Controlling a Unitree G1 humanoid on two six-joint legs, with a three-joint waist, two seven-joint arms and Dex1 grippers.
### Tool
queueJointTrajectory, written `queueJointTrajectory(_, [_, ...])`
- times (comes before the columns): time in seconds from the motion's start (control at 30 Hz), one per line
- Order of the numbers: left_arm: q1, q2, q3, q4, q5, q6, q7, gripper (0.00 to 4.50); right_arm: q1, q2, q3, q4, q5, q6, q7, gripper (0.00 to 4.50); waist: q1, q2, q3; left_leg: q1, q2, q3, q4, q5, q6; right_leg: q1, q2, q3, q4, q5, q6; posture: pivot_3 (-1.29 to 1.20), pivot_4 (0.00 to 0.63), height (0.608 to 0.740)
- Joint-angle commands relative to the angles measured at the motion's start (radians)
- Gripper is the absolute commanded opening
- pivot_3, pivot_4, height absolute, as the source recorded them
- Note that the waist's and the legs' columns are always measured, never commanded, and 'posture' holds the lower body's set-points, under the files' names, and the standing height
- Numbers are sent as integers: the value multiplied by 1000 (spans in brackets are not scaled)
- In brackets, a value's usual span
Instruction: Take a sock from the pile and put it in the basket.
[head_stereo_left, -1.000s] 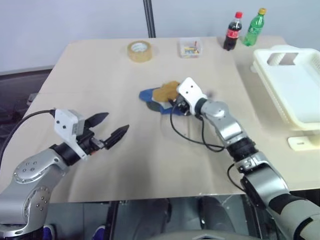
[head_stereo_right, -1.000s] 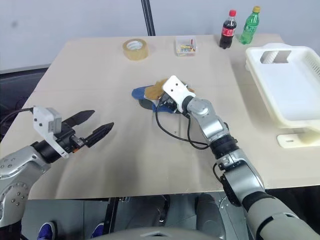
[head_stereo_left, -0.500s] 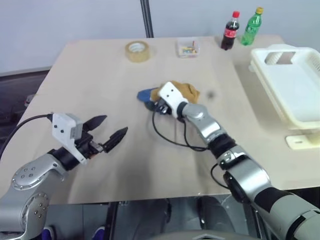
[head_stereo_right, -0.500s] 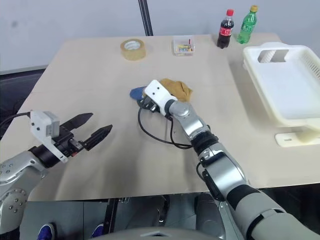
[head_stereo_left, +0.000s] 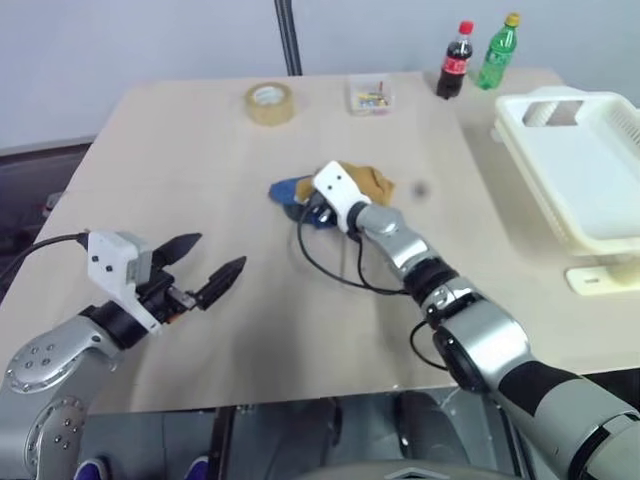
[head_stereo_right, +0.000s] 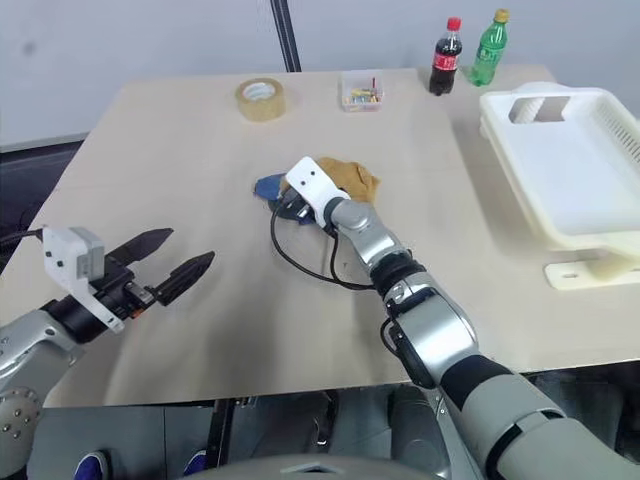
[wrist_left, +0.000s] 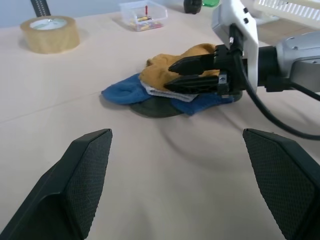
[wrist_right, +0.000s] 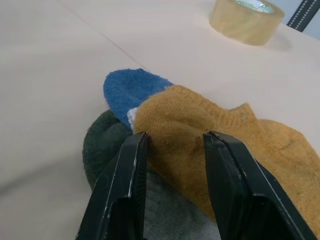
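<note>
The pile (head_stereo_left: 372, 184) of socks lies mid-table: a mustard sock (wrist_right: 210, 125) on top, a blue sock (wrist_left: 122, 91), a pale one and a dark grey one (wrist_right: 102, 145) beneath. My right gripper (wrist_right: 175, 137) reaches level into the pile, and its fingers (wrist_left: 195, 65) are still part open over the mustard sock's edge, not yet gripping it. Over the near left of the table, well short of the pile, my left gripper (head_stereo_left: 215, 255) hovers open with nothing in it. The white slotted basket (head_stereo_left: 512, 132) stands at the table's right edge.
A roll of tan tape (head_stereo_left: 265, 102), a small clear box (head_stereo_left: 370, 95) and two bottles, cola (head_stereo_left: 455, 60) and green (head_stereo_left: 498, 50), line the far edge. A white piece (head_stereo_left: 600, 272) lies in front of the basket. A black cable loops from the right wrist onto the table.
My right gripper slid left over the pile, and its fingers narrowed over the mustard sock. The left arm has stayed nearly still.
</note>
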Motion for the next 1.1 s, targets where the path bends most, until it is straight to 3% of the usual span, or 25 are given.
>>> queueJointTrajectory(0.03, [9,9,40,-47,-17,-7,3,4500,-47,20,-24,17,5,-37,-7,1845,-6,0,0,0,0,0,0,0,0,0,0,0,0,0,0,0,150,740])
queueJointTrajectory(0.17, [25,10,53,-54,-24,-8,7,4500,-58,29,-39,39,7,-52,-3,92,-9,0,0,0,1,1,0,0,0,0,1,1,0,0,0,0,150,740])
queueJointTrajectory(0.2, [27,10,55,-56,-26,-7,9,4500,-59,31,-40,42,5,-54,-1,28,-9,0,0,0,2,2,0,0,0,0,1,1,0,0,0,0,150,740])
queueJointTrajectory(0.67, [37,1,58,-59,-29,-12,19,4500,-21,21,-38,-25,5,-55,70,28,-9,0,0,1,8,5,0,-1,-2,-1,6,3,0,2,-3,0,150,740])
queueJointTrajectory(0.9, [28,1,46,-49,-25,-16,15,4500,106,-24,3,-272,26,51,249,28,-7,0,0,2,9,6,0,-2,-3,-2,8,4,0,3,-4,0,150,740])
queueJointTrajectory(1.03, [17,1,30,-38,-17,-17,11,4500,122,-44,22,-310,5,84,262,28,-7,0,0,2,9,6,0,-2,-3,-1,8,4,0,3,-3,0,150,740])
queueJointTrajectory(1.1, [11,1,26,-36,-17,-15,11,4500,96,-35,11,-270,-3,64,213,545,-9,0,0,2,10,7,0,-2,-3,-1,9,5,0,4,-4,0,150,740])
